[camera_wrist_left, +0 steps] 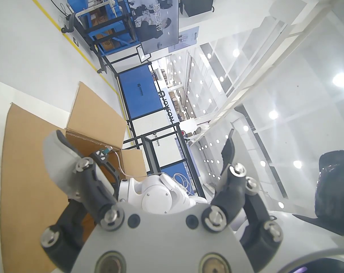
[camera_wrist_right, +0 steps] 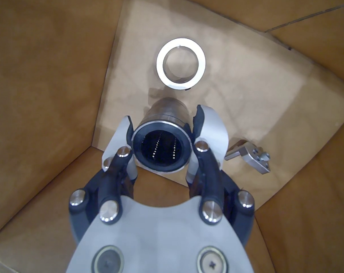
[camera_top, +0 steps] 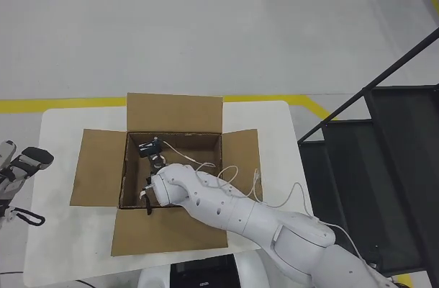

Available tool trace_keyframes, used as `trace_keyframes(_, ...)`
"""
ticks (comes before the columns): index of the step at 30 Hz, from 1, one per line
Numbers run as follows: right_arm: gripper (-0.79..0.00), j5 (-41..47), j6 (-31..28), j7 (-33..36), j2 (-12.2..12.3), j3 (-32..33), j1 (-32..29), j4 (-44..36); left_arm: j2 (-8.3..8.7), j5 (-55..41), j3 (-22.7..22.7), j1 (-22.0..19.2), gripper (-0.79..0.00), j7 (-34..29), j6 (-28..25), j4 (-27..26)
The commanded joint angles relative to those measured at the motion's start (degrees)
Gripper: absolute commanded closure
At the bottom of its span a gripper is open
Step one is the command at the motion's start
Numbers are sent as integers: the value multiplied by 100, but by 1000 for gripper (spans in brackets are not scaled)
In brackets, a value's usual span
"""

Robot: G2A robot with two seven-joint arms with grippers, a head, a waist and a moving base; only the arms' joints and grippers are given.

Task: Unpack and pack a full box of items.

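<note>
Down inside the open cardboard box (camera_top: pixel 97 167), clenched tight on the cylindrical metal bearing (camera_wrist_right: pixel 160 146) with the right gripper (camera_wrist_right: pixel 164 116), one of the fingers (camera_wrist_right: pixel 214 126) on each side of the barrel, open bore facing back toward the wrist. Just beyond it on the box floor, a flat metal ring (camera_wrist_right: pixel 160 63) lying apart from the bearing, and off to one side a small metal bracket (camera_wrist_right: pixel 251 157). Out at the bench (camera_top: pixel 61 122) edge, well apart from the box, the left gripper (camera_top: pixel 16 167) with fingers spread wide, holding nothing.
</note>
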Motion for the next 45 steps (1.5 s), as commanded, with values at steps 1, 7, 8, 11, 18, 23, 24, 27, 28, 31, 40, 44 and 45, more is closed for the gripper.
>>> trace_keyframes(1,0,-127,41,105,46,61,-38,-209,0,0,0,0,-785,0,0,0)
trace_keyframes(7,0,-596,-221,419,466,713,-560,-1474,0,0,0,0,-785,0,0,0)
trace_keyframes(8,0,-749,-252,493,566,865,-719,-1773,0,0,0,0,-785,0,0,0)
trace_keyframes(11,0,-1055,-562,738,881,1465,-1350,-2790,0,0,0,0,-785,0,0,0)
trace_keyframes(18,0,-1112,-1854,916,1452,3189,-3163,-5112,0,0,0,0,-785,0,0,0)
trace_keyframes(23,0,-385,-2826,743,1663,4328,-4283,-6111,0,0,0,0,-785,0,0,0)
trace_keyframes(24,0,-190,-3011,684,1694,4555,-4470,-6199,0,0,0,0,-785,0,0,0)
trace_keyframes(27,0,450,-3558,502,1774,5253,-4960,-6355,0,0,0,0,-785,0,0,0)
trace_keyframes(28,0,652,-3728,440,1797,5468,-5101,-6389,0,0,0,0,-785,0,0,0)
trace_keyframes(31,0,1272,-4207,191,1851,6042,-5497,-6454,0,0,0,0,-785,0,0,0)
trace_keyframes(40,0,2519,-5055,-515,1954,7350,-6302,-6190,0,0,0,0,-785,0,0,0)
trace_keyframes(44,0,2931,-5213,-657,1995,7850,-6520,-6033,0,0,0,0,-785,0,0,0)
trace_keyframes(45,0,2945,-5151,-665,2007,7970,-6554,-5990,0,0,0,0,-785,0,0,0)
